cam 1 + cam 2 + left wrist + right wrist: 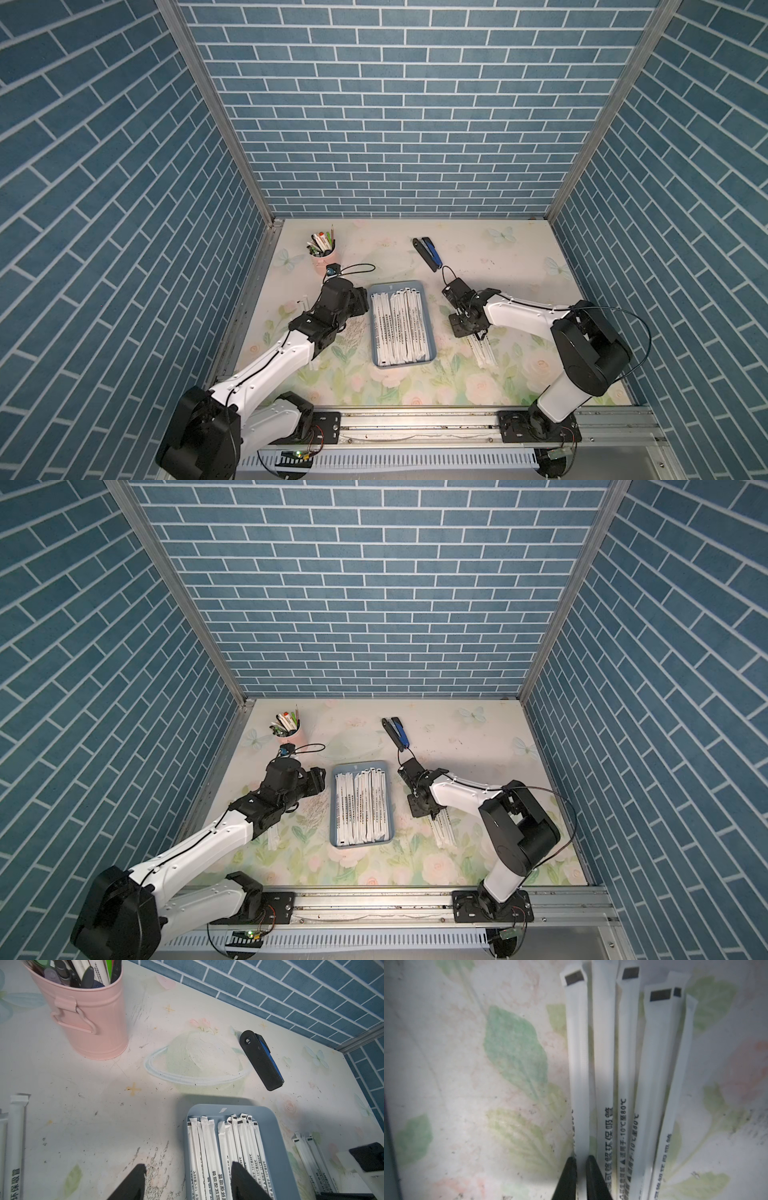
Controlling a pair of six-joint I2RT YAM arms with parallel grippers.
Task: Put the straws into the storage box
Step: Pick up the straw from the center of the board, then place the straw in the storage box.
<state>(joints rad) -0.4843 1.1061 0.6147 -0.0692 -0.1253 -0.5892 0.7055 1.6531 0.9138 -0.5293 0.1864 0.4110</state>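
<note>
The blue-grey storage box (431,328) (361,845) lies mid-table with many white wrapped straws (399,324) (361,804) lined up inside. My left gripper (359,304) (188,1167) is open and holds nothing; it hovers over the box's left rim (276,1126), one finger above the table and the other above the boxed straws (212,1147). Right of the box, several loose straws (484,353) (442,831) lie on the table. My right gripper (482,334) (580,1160) is down on that pile, its jaws shut on one outermost straw (578,1064). The others (627,1043) lie beside it.
A pink cup (322,257) (89,1022) of pens stands at the back left. A dark blue-and-black stapler (428,253) (261,1061) lies behind the box. More loose straws (314,365) (16,1136) lie on the table by the left arm.
</note>
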